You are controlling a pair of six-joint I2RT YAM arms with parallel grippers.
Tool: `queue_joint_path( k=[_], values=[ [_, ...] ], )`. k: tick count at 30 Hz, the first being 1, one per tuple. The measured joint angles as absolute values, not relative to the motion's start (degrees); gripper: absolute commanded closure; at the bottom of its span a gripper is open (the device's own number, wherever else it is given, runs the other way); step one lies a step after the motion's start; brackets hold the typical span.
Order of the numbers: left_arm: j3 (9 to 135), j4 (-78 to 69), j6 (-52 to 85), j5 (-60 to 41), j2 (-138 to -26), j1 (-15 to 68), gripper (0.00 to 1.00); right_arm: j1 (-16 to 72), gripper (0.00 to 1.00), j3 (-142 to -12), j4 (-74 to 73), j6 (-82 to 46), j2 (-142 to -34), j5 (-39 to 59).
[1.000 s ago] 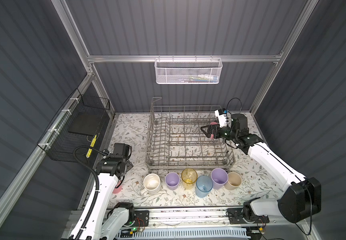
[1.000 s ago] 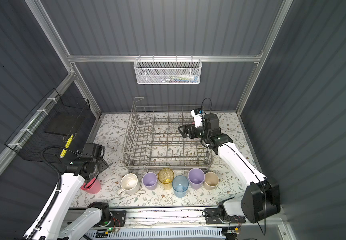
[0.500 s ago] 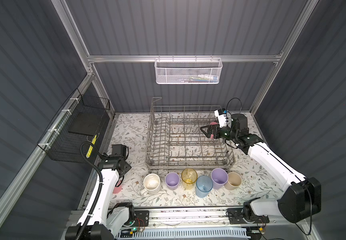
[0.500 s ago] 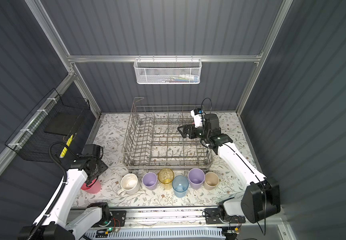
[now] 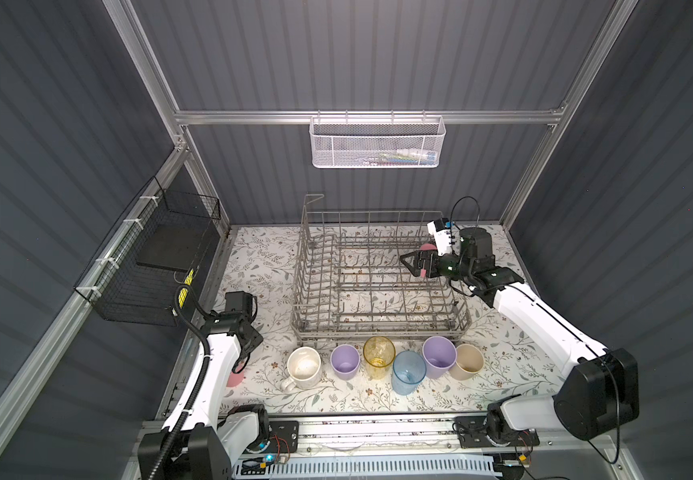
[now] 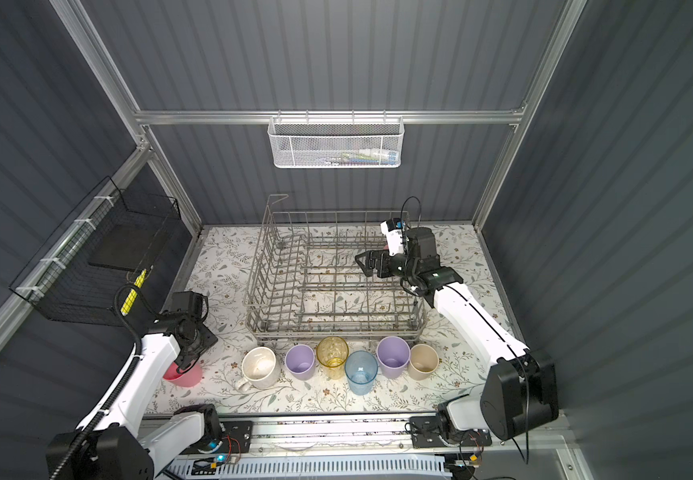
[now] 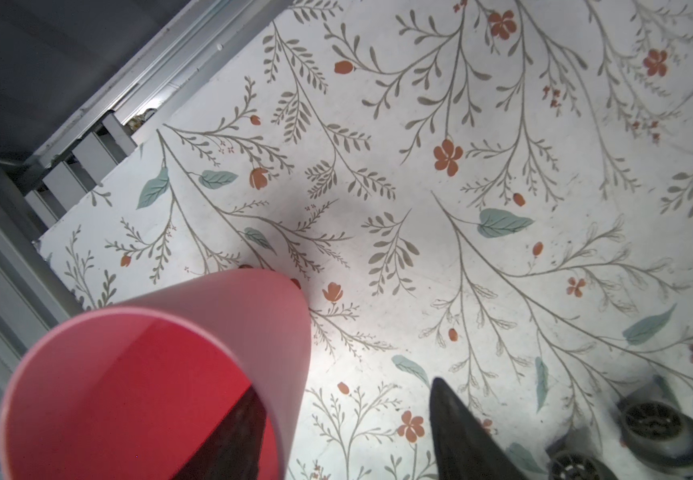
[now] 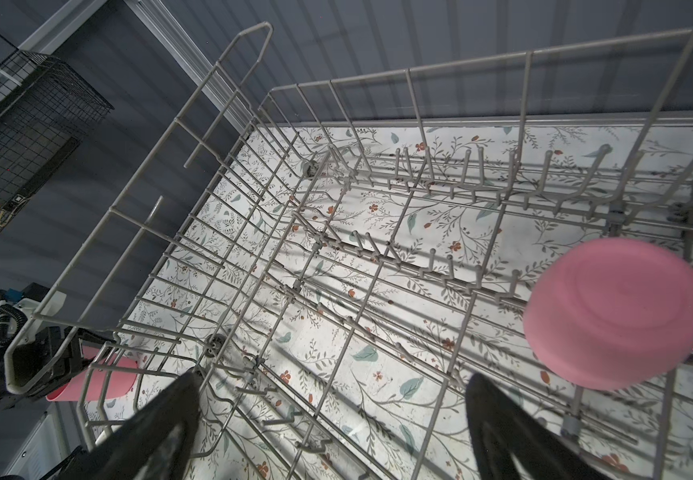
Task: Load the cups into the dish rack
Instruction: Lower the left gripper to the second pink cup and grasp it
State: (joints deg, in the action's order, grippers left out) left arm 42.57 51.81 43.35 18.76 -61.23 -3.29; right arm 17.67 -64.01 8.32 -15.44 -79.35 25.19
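Left jaws, part open, straddle the wall of the upright pink cup (image 7: 220, 316) on the worktop (image 7: 461, 208), outer finger (image 7: 461, 432) clear of it. Right jaws gape empty over the rack (image 5: 380, 326), beside an upturned pink cup (image 8: 619, 316) inside.

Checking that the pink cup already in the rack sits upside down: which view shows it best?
The right wrist view: the pink cup shows its ringed base, bottom up, among the dish rack tines. In both top views the right hand hides all but slivers. The left wrist view lacks it.
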Motion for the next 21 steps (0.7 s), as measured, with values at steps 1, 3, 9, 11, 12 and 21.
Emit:
queue_joint_path(
  k=[1, 3, 9, 11, 12, 21],
  values=[
    [42.5, 51.7, 43.2, 18.7, -61.5, -3.4, 0.47, 17.7, 0.01, -64.0, 8.3, -15.4, -79.4, 25.1],
    [42.4, 51.2, 43.1, 18.3, -61.8, -3.5, 0.51, 17.7, 0.01, -64.0, 8.4, -15.4, -79.4, 25.0],
    [42.4, 50.9, 42.9, 17.7, -61.8, -3.5, 0.66, 17.7, 0.01, -64.0, 8.4, -15.4, -79.4, 24.4],
    [42.4, 50.9, 42.9, 17.3, -61.8, -3.5, 0.72, 17.7, 0.01, -64.0, 8.4, -15.4, -79.4, 24.3],
    [42.4, 50.9, 42.9, 17.0, -61.8, -3.5, 0.76, 17.7, 0.01, -64.0, 8.5, -15.4, -79.4, 24.2],
    [42.5, 50.9, 41.6, 15.7, -61.5, -3.5, 1.00, 17.5, 0.01, -64.0, 8.4, -16.2, -79.8, 23.9]
  ],
)
